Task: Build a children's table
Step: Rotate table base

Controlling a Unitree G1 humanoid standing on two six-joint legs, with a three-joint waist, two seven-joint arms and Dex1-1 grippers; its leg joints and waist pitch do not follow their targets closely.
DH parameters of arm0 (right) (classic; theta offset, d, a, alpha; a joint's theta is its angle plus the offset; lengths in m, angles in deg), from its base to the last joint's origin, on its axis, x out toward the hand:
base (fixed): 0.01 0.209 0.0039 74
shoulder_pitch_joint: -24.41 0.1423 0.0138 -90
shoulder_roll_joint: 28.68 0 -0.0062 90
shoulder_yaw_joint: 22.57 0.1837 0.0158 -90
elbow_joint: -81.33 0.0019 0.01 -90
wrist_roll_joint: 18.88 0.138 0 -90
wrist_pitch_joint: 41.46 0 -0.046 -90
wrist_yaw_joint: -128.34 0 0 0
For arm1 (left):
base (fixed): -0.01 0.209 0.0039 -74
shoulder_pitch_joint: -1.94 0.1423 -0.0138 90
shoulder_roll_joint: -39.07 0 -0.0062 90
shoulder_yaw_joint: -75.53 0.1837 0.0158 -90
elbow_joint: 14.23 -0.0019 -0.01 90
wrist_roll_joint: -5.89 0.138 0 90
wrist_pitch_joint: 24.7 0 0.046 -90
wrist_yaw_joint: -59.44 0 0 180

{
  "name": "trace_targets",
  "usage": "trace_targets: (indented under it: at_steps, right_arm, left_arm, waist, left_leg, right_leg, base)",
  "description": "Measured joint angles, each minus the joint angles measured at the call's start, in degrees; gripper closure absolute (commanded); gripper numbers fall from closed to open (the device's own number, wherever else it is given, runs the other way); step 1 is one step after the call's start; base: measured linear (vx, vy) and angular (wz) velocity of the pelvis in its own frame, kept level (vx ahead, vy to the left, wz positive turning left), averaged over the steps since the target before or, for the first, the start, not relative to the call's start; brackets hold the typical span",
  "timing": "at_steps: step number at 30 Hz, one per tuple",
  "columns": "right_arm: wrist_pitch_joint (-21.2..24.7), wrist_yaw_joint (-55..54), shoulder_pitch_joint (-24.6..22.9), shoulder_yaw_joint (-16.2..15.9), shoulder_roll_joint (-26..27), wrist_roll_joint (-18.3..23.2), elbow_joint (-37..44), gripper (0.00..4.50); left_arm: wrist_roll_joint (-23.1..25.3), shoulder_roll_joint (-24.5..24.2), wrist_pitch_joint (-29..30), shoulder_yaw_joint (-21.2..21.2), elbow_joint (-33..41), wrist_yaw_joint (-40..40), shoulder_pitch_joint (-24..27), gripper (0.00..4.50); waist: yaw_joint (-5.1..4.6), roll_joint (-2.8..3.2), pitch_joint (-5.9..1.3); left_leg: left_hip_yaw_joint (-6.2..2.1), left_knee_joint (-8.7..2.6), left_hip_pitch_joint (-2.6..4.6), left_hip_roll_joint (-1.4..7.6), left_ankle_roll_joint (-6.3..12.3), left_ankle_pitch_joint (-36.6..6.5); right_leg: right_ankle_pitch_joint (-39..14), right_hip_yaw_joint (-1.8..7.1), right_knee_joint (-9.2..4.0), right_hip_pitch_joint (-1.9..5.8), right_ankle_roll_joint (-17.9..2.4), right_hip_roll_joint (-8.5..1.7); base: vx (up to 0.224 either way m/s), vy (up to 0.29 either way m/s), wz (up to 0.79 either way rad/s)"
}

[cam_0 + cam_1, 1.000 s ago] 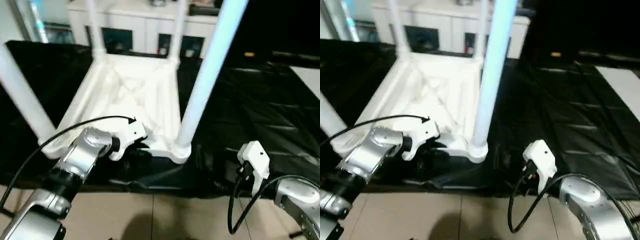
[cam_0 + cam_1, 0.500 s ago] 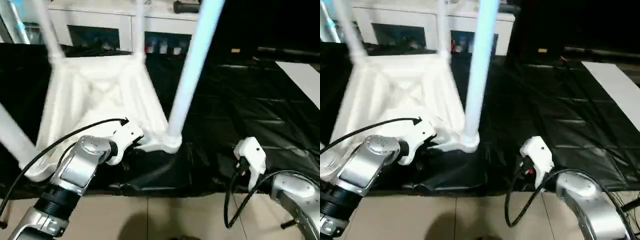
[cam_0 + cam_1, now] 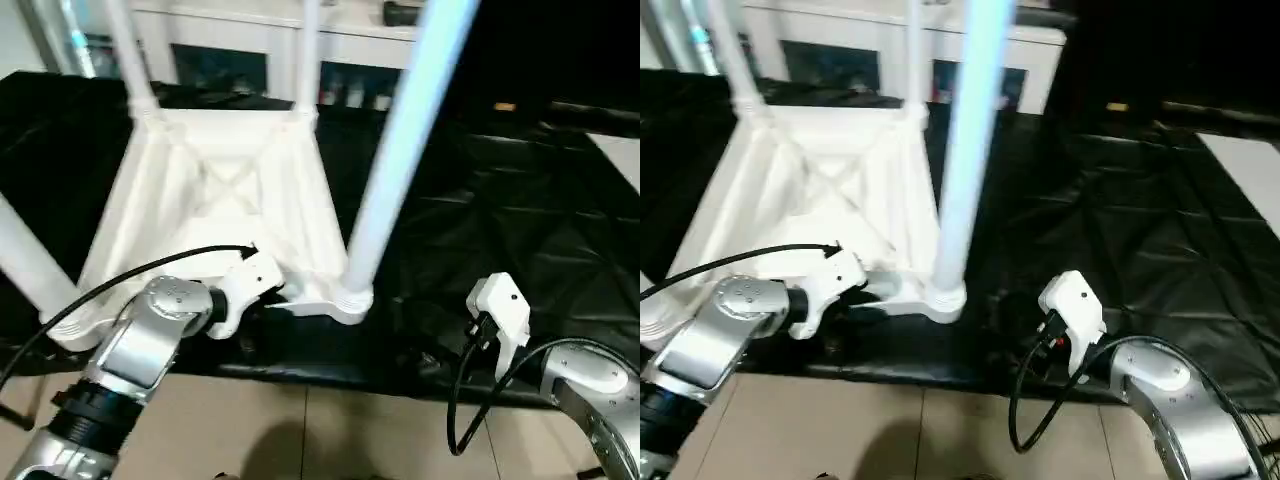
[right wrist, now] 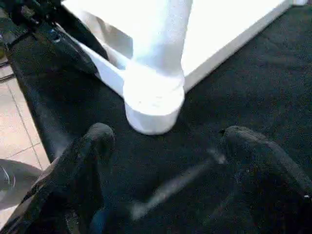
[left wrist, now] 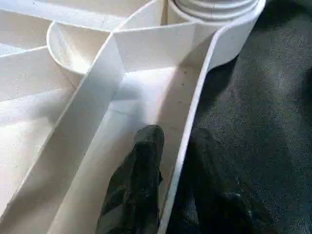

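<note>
Lying upside down on the black-draped desk (image 3: 520, 220), the children's table (image 3: 225, 215) has its legs standing up from the corner sockets, and the left tool (image 5: 168, 190) pinches its near rim wall, one finger inside the ribs and one outside; any shifting is best done slowly, keeping that thin wall square between the fingers. The right tool (image 4: 165, 161) hangs spread and empty just beside the near-right leg (image 3: 395, 165), so it should steer clear of it, with open desk on the right and the desk edge and floor (image 3: 330, 430) close in front.

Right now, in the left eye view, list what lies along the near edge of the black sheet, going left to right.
left gripper shut on the tabletop's rim → near leg standing in its corner socket → right gripper, open, apart from the table.
</note>
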Motion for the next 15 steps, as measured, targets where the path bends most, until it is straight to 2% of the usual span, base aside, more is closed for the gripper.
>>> trace_targets:
  at_steps: [2, 5, 11, 15]
  right_arm:
    - [0.0, 0.2, 0.4, 0.0, -0.1, 0.0, -0.5, 0.61]
    - [0.0, 1.1, 0.8, -0.1, -0.4, 0.0, -1.1, 0.61]
    - [0.0, 1.3, 0.9, -0.1, -0.5, -0.1, -2.1, 0.61]
    - [0.0, 1.9, 1.5, -0.5, -0.5, -0.1, -2.1, 0.61]
  left_arm:
    - [-1.8, 0.3, -0.4, -0.3, -1.0, 1.0, -1.0, 3.07]
    - [-2.5, -0.3, -3.7, -0.3, -3.9, 3.1, -4.6, 2.70]
    - [-1.5, -2.6, -7.7, -0.1, -8.7, 6.2, -8.9, 2.70]
    - [-0.8, -3.7, -9.0, 1.7, -12.2, 8.9, -10.8, 2.70]
  waist:
    - [0.39, -0.22, 0.00]
    - [0.60, -0.42, 0.00]
    - [0.49, -0.49, -0.03]
    - [0.53, -0.50, -0.04]
  left_leg:
    - [0.00, 0.03, -0.05, 0.00, 0.02, 0.0]
    - [0.00, 0.05, -0.04, 0.00, 0.02, 0.0]
    - [-0.01, 0.04, -0.07, 0.00, 0.00, 0.0]
    - [-0.02, 0.05, -0.03, 0.01, -0.01, 0.0]
  right_leg:
    - [0.0, -0.01, 0.00, -0.01, 0.0, 0.00]
    - [0.0, 0.00, 0.00, 0.02, 0.0, 0.00]
    - [-0.2, 0.01, 0.05, 0.11, 0.3, 0.00]
    - [-0.1, 0.01, 0.06, 0.09, 0.3, 0.00]
  base:
    - [0.000, 0.000, 0.00]
    - [0.000, 0.000, 0.00]
    - [0.000, 0.000, 0.00]
    - [0.000, 0.000, 0.00]
